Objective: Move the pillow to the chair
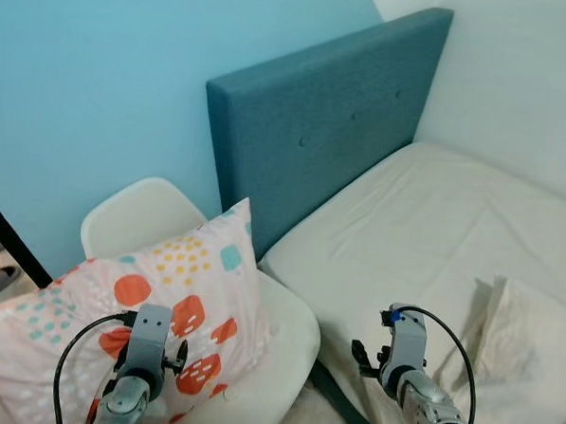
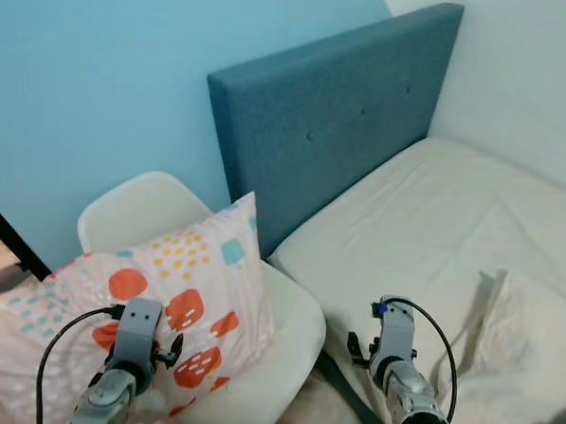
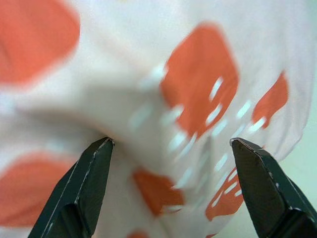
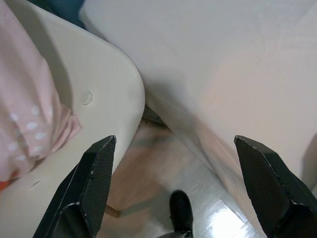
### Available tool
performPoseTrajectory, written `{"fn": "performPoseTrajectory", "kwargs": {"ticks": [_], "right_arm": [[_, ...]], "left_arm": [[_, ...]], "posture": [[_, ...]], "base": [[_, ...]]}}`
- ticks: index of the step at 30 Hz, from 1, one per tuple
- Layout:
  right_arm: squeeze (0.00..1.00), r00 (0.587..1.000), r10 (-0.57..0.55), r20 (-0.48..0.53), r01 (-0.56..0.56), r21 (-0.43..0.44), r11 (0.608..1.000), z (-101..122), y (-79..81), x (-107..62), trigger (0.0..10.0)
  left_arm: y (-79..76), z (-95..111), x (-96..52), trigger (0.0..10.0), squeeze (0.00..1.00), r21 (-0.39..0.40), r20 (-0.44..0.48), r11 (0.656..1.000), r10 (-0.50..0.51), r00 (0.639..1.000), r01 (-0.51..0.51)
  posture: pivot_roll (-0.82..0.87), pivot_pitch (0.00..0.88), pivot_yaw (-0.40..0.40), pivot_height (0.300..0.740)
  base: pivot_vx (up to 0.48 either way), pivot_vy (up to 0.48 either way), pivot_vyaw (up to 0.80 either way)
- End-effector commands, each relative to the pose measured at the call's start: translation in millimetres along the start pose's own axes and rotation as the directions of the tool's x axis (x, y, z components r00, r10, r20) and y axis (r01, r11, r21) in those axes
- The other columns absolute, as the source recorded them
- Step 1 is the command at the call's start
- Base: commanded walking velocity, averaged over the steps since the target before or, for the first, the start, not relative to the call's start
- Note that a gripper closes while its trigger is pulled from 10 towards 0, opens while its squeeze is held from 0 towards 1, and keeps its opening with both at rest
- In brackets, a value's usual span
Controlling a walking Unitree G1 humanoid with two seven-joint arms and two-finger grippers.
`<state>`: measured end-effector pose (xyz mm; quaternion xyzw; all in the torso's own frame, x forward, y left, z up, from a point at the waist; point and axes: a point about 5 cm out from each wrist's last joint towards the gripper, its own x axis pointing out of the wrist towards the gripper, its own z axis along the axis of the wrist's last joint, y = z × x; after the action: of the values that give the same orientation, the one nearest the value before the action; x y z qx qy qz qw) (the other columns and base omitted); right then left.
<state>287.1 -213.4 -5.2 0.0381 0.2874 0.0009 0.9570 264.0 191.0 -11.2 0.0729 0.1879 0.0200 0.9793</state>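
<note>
Resting on the white chair (image 1: 286, 340), the pillow (image 1: 165, 296) leans against the backrest with one corner up near the blue headboard (image 1: 325, 129), and its other end hangs out past the chair's far side. You can treat it as light and very soft: the fabric looks limp and creased, so I judge it will fold and sag wherever you pinch it rather than lift as one stiff slab.

Your left end effector (image 3: 173, 188) stands open right in front of the patterned cover, fingers (image 3: 84, 188) spread either side of a bulge of cloth, not closed on anything. Your right end effector (image 4: 173, 191) is also open, hovering over the gap between the chair seat and the bed (image 1: 434, 220), gripping nothing.

If you need to reseat it, take hold deep into the filling near a corner or along an edge seam, not just the loose cover, which would likely slide and stretch between the pads. Nothing here is fragile; the main risk is the overhanging end dragging the pillow off the seat, so a nudge toward the headboard side would settle it.
</note>
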Motion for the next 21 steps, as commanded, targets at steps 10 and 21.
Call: {"fn": "performPoseTrajectory", "kwargs": {"ticks": [10,21], "right_arm": [[0.0,0.992,0.097,0.076,-0.097,-0.001,0.995,16,21.3,5.5,10.0],[0.0,0.987,0.132,0.089,-0.134,0.019,0.991,21,26.8,7.1,10.0]], "left_arm": [[2.6,9,3.6,10.0,0.0,0.023,0.038,1.0,-0.008,0.999,0.007],[5.1,9,3.8,10.0,0.0,0.032,0.042,0.999,-0.003,0.999,0.001]], "posture": [[-0.19,0.102,0.026,0.74],[-0.19,0.108,0.029,0.74]], "base": [[0.0,0.0,0.0],[0.0,0.0,0.0]]}}
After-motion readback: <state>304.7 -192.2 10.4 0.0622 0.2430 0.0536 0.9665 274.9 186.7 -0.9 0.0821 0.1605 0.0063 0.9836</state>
